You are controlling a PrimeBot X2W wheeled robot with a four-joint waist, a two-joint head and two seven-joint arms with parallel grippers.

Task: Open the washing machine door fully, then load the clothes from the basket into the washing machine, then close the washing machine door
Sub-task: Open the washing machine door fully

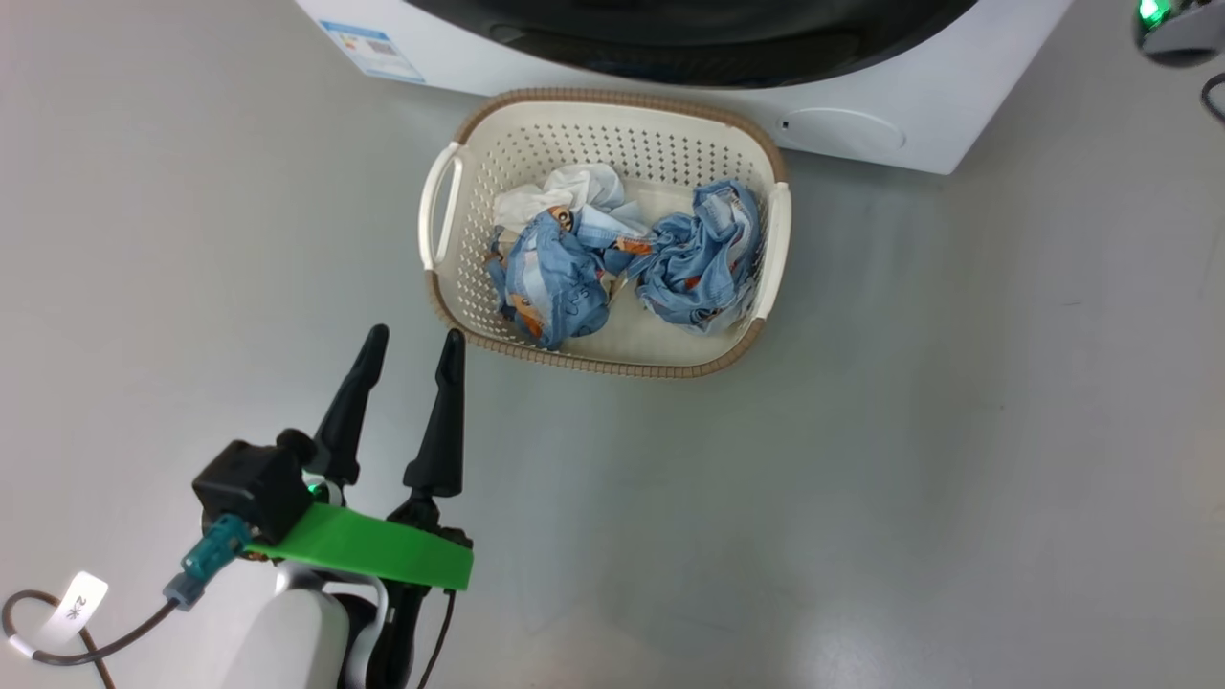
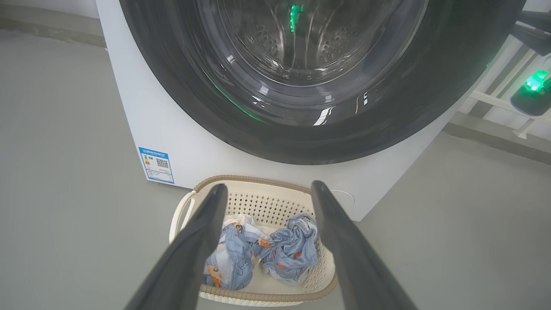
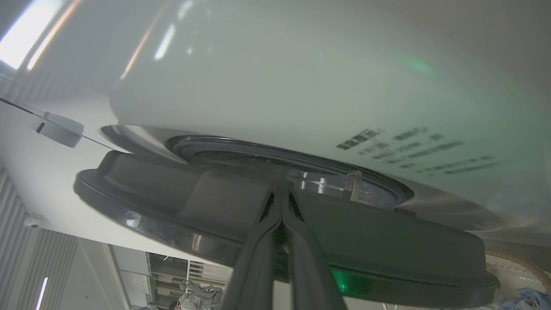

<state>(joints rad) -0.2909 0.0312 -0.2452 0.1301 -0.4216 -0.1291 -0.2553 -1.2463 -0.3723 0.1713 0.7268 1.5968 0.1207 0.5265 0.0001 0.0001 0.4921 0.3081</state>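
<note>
Meanwhile the left gripper [image 1: 413, 337] gapes empty near the basket [image 1: 612, 99]; the right gripper [image 3: 282, 199], fingers pressed together, sits at the door [image 3: 172, 193].

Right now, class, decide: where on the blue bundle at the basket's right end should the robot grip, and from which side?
Likely best: take the blue bundle by its raised crumpled folds, coming straight down from above. The basket walls close off every side, and only its top is open.
</note>
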